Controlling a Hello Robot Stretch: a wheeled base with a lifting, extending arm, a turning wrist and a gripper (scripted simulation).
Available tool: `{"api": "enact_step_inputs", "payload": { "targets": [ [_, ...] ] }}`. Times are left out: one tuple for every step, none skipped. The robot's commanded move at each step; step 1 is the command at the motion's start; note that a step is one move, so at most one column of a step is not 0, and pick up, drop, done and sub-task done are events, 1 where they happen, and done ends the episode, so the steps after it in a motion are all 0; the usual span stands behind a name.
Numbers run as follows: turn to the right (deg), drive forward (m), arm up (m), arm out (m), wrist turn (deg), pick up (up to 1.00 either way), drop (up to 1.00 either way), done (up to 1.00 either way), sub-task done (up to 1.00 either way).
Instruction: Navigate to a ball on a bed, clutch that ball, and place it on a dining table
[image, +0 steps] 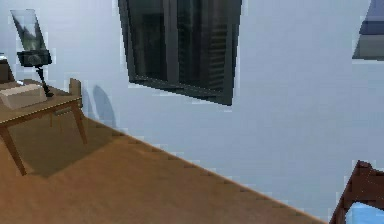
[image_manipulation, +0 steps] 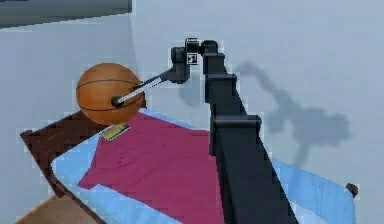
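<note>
Ahead of me a pale blue wall runs across the forward view, with 1 dark-framed window set high in it and a brown wood floor below. At the left stands a wooden desk against the wall, carrying a dark lamp with a glassy shade and a pale box. At the bottom right edge a dark wooden corner of the bed pokes in, with a bit of blue bedding beside it. In the arm side view my arm rises as a dark bar over the bed, which wears a red blanket on a light blue sheet and has a dark wood frame at its left end. The same pale wall backs it. My claw reaches left from the 2 white squares, and its 2 thin fingers end at the ball, a big orange basketball at the bed's left end, just above a small yellow flat thing on the blanket. The ball's underside meets the bed's edge, so I cannot tell whether it is lifted, whether I hold it, or how my claw's fingers are set.
</note>
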Motion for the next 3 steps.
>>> {"api": "enact_step_inputs", "payload": {
  "targets": [
    [0.0, 0.00, 0.00, 0.00, -45.0, 0.00, 0.00, 0.00, 0.00],
    [0.0, 0.00, 0.00, 0.00, -12.0, 0.00, 0.00, 0.00, 0.00],
    [0.0, 0.00, 0.00, -0.44, 0.0, 0.00, 0.00, 0.00, 0.00]
  ]
}}
